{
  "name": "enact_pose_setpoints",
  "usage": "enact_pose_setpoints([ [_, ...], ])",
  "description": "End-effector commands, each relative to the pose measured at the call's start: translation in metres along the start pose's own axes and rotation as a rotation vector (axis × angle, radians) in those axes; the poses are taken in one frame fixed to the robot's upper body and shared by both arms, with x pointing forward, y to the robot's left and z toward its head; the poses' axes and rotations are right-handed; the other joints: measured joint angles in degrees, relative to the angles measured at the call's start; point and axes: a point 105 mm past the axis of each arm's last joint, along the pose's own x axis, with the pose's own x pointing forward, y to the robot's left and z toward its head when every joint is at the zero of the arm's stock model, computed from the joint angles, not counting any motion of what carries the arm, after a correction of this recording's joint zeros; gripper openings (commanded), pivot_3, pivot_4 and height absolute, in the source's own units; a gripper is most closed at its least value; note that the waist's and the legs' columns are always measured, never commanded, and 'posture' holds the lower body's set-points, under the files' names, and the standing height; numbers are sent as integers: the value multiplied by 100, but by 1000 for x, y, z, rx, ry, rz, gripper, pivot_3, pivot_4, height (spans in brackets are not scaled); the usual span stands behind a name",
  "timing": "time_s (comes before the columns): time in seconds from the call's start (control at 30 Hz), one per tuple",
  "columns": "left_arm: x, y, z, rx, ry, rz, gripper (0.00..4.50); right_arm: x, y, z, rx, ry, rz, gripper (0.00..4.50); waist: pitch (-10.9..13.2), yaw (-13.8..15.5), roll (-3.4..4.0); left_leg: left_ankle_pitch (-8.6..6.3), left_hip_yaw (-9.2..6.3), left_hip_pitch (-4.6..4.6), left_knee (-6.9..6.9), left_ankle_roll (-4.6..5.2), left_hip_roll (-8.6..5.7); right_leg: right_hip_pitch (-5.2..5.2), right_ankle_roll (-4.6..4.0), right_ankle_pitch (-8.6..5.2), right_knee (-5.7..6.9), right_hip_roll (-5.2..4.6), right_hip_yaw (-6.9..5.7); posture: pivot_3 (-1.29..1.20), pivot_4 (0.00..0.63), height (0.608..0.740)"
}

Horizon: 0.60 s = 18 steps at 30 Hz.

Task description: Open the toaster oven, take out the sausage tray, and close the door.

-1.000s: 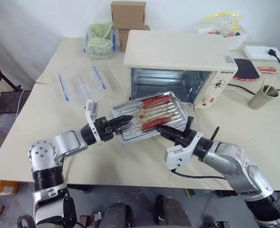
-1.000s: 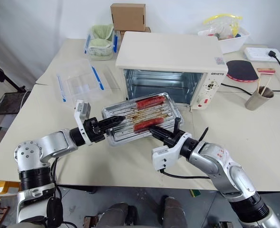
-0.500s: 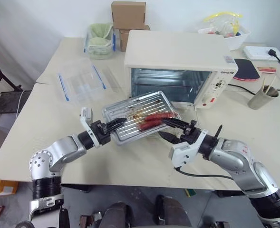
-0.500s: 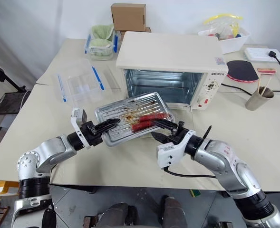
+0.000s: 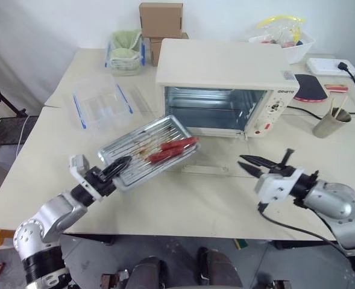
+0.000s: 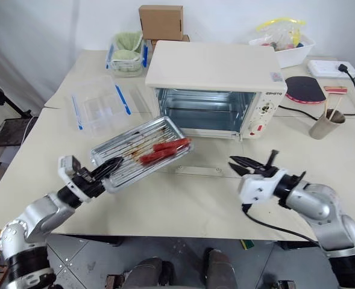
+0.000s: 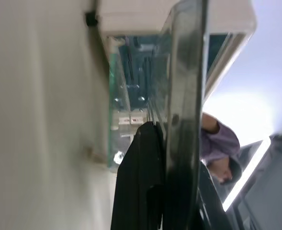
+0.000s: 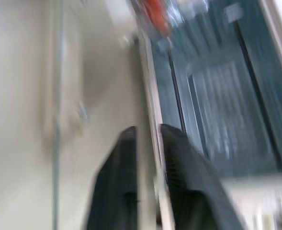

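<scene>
A cream surface (image 5: 38, 150) spans the frame, a dark gap at left edge. The toaster oven (image 5: 225, 84) sits upper centre, the door (image 5: 207, 162) lying flat open. Left pincer (image 5: 118, 165), clamped on the sausage tray (image 5: 147, 150), holds it centre-left. Right pincer (image 5: 248, 164), slightly open and empty, hovers lower right over bare surface.
</scene>
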Motion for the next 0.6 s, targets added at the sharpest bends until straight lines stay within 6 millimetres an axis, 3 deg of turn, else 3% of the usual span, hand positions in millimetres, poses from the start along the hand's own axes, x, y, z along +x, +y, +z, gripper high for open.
enact_pose_setpoints([
  [0.03, -28, -6, 2, 0, -79, -59, 0, -21, -4, -31, 203, 52, -7, 14, 0, -6, 0, -1, 0, 33, -12, -2, 3, 35, -2, -1, -15, 1, -1, 0, 150, 740],
  [0.17, -46, -3, 0, -11, -158, -70, 0, -32, 12, -57, 366, 102, 77, 14, 0, -5, 2, -6, -3, 48, -11, -8, 9, 57, -5, -3, -30, -11, 0, 0, 150, 740],
  [0.33, -58, -4, -5, -13, -253, -96, 0, -31, 30, -79, 508, 140, 192, 14, -1, -11, 2, -11, -5, 48, -9, -14, 12, 54, -9, -5, -40, -43, 0, 0, 150, 740],
  [0.47, -62, -6, -5, -30, -380, -119, 0, -16, 29, -76, 607, 39, 195, 14, -1, -16, 3, -13, -4, 48, -9, -17, 11, 51, -16, -9, -43, -55, -10, 0, 150, 740],
  [0.6, -63, -13, -12, -37, -471, -145, 0, 4, 26, -60, 694, -81, 230, 14, -1, -8, 3, -14, -5, 46, -9, -16, 9, 49, -18, -9, -44, -59, -13, 0, 150, 740],
])
